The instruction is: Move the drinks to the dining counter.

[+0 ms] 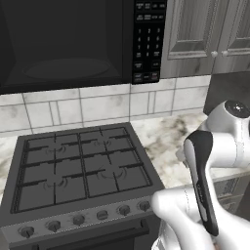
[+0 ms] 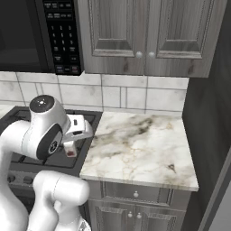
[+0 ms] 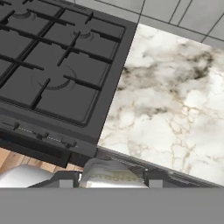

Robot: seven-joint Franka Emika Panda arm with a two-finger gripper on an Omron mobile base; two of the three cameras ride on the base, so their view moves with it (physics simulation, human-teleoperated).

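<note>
A black stove [image 1: 80, 168] with knobs along its front sits under a dark microwave [image 1: 63, 41]; the keypad [image 2: 63, 36] lettering is too small to read. Right of the stove lies a small marble worktop [image 2: 144, 144] over grey drawers, with grey cabinets [image 2: 144, 31] above. The gripper [image 3: 108, 178] hangs above the worktop's front edge (beside the stove). Between its fingertips [image 3: 65, 178] sits a pale can [image 3: 111, 175], though actual contact cannot be judged.

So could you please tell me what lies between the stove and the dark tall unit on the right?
A bare veined marble worktop spans the stretch between the stove and the dark tall unit, as the right base view shows.
</note>
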